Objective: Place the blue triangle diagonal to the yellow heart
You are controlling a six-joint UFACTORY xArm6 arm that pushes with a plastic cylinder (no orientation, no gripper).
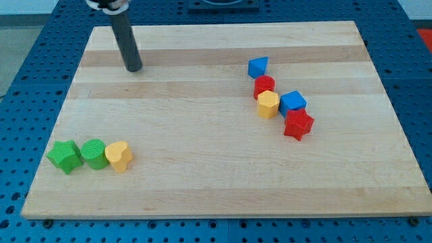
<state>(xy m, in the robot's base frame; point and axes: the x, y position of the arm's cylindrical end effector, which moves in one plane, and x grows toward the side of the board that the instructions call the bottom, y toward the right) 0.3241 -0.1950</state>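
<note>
The blue triangle [257, 67] lies at the view's upper right, at the top of a cluster of blocks. The yellow heart [119, 156] lies at the view's lower left, at the right end of a row with two green blocks. My tip [133, 68] rests on the board at the view's upper left, far left of the blue triangle and well above the yellow heart, touching no block.
Under the blue triangle sit a red cylinder [264, 86], a yellow hexagon [268, 104], a blue cube [293, 102] and a red star [298, 124]. A green star [65, 156] and a green cylinder [94, 153] lie left of the heart. The wooden board [202, 189] lies on a blue pegboard.
</note>
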